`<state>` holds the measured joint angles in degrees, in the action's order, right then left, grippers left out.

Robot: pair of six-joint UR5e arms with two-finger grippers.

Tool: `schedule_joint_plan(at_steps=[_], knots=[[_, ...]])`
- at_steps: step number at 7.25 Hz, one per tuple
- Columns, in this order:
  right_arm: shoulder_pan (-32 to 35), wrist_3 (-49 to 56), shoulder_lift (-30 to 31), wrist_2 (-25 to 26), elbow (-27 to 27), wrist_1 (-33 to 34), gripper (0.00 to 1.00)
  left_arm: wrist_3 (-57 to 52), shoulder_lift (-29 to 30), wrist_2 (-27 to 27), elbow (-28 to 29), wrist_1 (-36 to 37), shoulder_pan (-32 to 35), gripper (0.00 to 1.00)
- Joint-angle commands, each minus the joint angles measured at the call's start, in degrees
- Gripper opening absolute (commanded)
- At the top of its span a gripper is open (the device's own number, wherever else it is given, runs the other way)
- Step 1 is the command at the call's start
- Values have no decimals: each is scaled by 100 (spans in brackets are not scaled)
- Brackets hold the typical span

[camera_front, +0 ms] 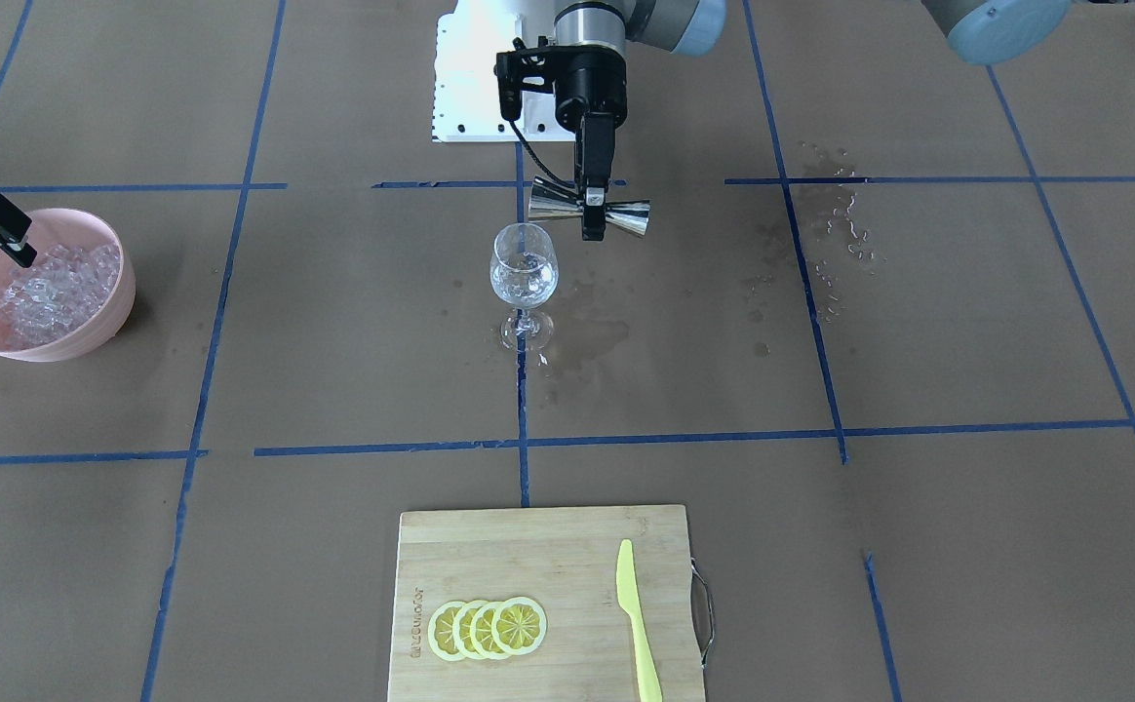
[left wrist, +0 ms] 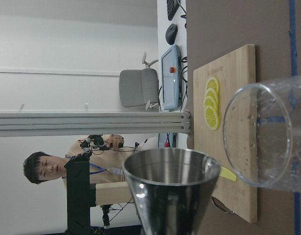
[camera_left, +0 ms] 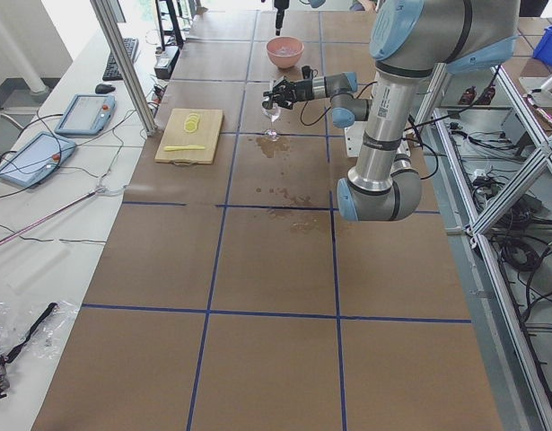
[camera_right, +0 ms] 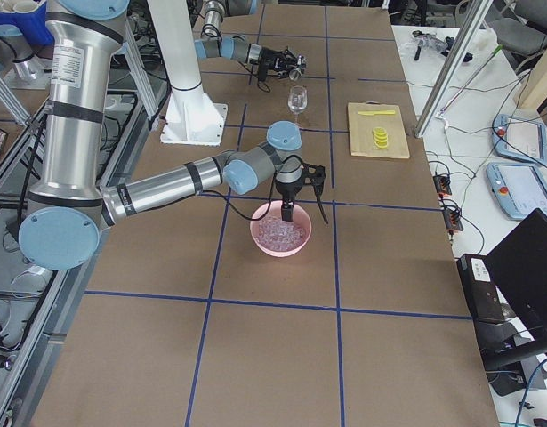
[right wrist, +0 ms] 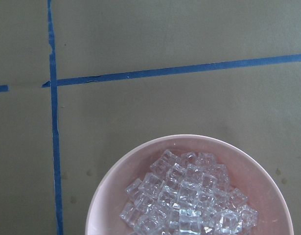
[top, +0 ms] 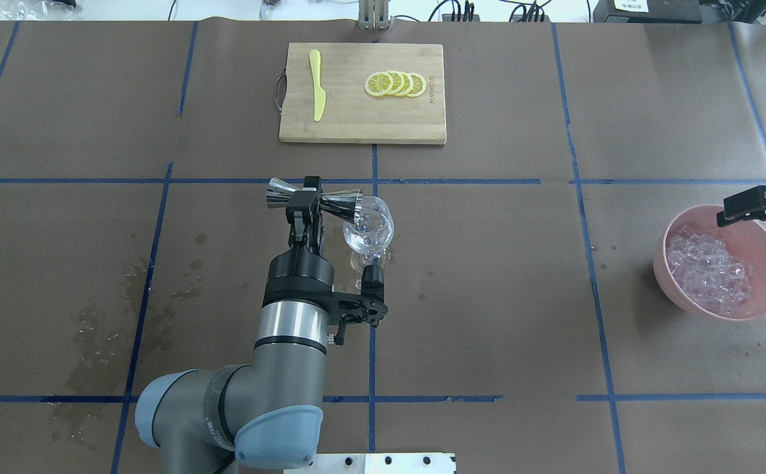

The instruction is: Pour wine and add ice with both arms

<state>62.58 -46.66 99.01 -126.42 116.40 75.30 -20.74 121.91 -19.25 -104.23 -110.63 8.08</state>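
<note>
My left gripper (camera_front: 592, 216) (top: 305, 205) is shut on the waist of a steel jigger (camera_front: 589, 207) (top: 314, 197), held on its side. One mouth of the jigger (left wrist: 170, 196) is beside the rim of the clear stemmed wine glass (camera_front: 524, 273) (top: 370, 230) (left wrist: 260, 137), which stands upright with some clear liquid in it. The ice (camera_front: 51, 292) (top: 709, 270) (right wrist: 189, 200) is heaped in a pink bowl (camera_front: 124, 292) (top: 761, 243) (right wrist: 121, 166). My right gripper (camera_front: 2, 229) (top: 745, 205) points down over the bowl's rim, above the ice. I cannot tell whether its fingers are apart.
A wooden cutting board (top: 357, 125) (camera_front: 528, 546) at the table's far side carries several lemon slices (top: 396, 84) and a yellow knife (top: 317, 85). Wet patches (top: 106, 329) (camera_front: 841, 234) lie on the brown paper on my left side. The white base plate (camera_front: 470, 97) is behind the glass.
</note>
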Motion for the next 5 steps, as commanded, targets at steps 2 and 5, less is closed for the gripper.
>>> schedule_joint_plan(at_steps=[2, 5], knots=[[0, -1, -4, 3, 5, -6, 100, 18, -80, -8, -18, -546, 36, 0], [-26, 8, 4, 39, -4, 3, 100, 35, -603, -8, -115, -1508, 88, 0]])
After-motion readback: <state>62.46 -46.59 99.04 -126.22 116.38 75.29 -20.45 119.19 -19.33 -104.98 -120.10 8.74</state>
